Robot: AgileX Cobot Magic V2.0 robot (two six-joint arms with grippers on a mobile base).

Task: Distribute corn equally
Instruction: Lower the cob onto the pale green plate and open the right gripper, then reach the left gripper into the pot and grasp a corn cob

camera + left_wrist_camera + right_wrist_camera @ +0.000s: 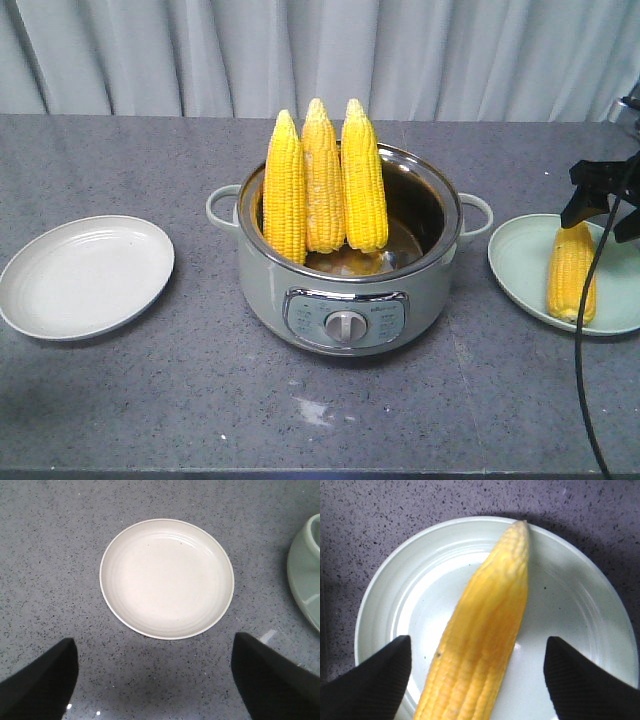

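Three cobs (325, 180) stand on end in the pot (345, 300), tips up, leaning together against its rim. The pot sits on the desk (150, 400) between two plates. A fourth cob (480, 620) lies flat on the green plate (415, 580), while the white plate (166, 578) holds none.

The right fingers (370, 685) hang spread to either side of the lying cob, not touching it and gripping nothing. The left fingers (40, 680) are spread short of the white plate with nothing between them.

Each cob looks stiff and fairly heavy. The kernel rows should give some grip, though the surface is likely wet and slick. Because it tapers, a hold near the tip would probably slide off. It is best pinched across the thick middle, above the pot's rim, and lifted straight up.
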